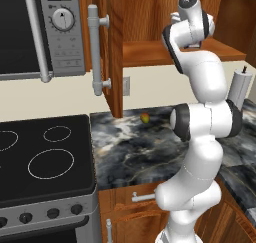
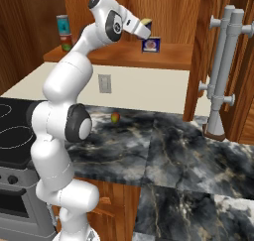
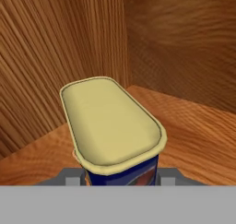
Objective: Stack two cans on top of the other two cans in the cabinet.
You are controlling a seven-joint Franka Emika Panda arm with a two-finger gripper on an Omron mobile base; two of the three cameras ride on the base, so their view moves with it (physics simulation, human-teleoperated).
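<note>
Looking late already: your pincer [image 3: 120, 179] is clenched on a yellow-lidded blue can [image 3: 113, 126] inside the cabinet [image 3: 193, 126], one pair stacked already.

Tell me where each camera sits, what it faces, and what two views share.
Left base view: behind the arm's left, facing the stove, microwave and cabinet; the arm rises at lower right.
Right base view: behind the arm's right, facing the cabinet shelf; the arm rises at lower left, gripper among the cans.
Hand view: on the hand, looking along the gripper, shut on a blue can.
Both base views share the marble counter and a small fruit.
</note>
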